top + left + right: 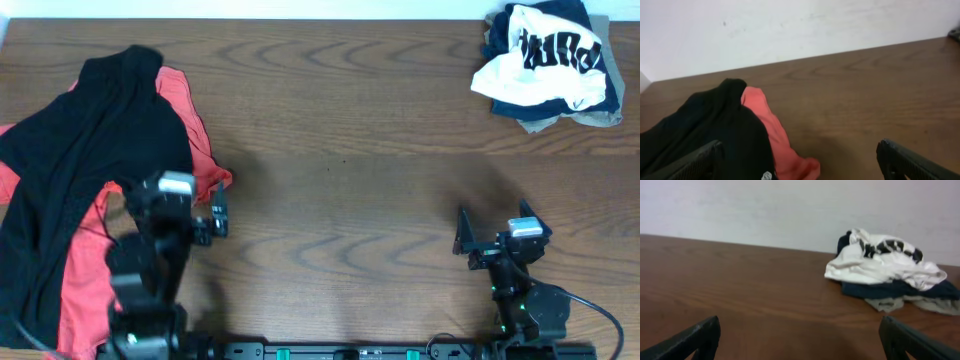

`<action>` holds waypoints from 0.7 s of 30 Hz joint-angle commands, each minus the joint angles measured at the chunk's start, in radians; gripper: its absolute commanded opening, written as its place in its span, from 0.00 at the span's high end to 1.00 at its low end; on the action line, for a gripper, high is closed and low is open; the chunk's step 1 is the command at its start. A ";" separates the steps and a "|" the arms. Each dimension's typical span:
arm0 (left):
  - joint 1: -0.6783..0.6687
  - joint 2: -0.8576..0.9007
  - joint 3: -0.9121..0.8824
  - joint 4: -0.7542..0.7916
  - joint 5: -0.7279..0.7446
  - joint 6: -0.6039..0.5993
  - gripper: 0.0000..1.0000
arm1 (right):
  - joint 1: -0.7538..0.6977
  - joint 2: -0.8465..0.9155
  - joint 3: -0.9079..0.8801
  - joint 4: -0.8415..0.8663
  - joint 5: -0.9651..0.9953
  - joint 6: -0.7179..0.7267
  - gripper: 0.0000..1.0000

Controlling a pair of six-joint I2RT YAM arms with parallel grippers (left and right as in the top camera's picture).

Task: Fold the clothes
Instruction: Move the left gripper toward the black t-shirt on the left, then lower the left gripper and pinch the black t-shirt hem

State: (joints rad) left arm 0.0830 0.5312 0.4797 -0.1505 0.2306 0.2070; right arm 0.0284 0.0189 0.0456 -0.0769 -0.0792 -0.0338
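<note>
Brown wood-grain tabletop point(340, 200), pale wall behind its far edge. Near edge, left side: left arm rises from its base and reaches toward the far edge, wrist roughly level. The left gripper point(168, 205) has its jaws spread wide and nothing between them. In the left wrist view one finger point(690, 162) overlaps black fabric at the lower left; contact cannot be confirmed. The other finger point(910, 162) is over bare wood. Near edge, right side: right arm is folded compactly over its base, with a cable trailing off toward the right edge. The right gripper point(495, 228) is likewise fully spread and empty, both fingers over bare wood and well apart from any cloth. Left half of the tabletop: black T-shirt point(80, 170) lies crumpled and unfolded, running from the near-left corner toward the far edge and draped over the coral-red T-shirt point(180, 100). The red shirt shows along the black one's right side and again near the near-left corner. A small white mark point(766, 175) is visible on the black fabric just beside the red edge. Far-right corner: heap of other garments point(545, 60), white cloth with dark lettering on top, navy and greyish pieces under it, bunched and unfolded.
</note>
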 commanded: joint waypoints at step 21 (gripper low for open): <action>-0.003 0.775 0.883 -0.566 0.053 -0.085 0.02 | 0.005 1.138 1.114 -0.552 -0.079 0.018 0.01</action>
State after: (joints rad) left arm 0.0830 1.2610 1.3510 -0.7120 0.2649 0.1307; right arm 0.0284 1.0664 1.1000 -0.6125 -0.1356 -0.0296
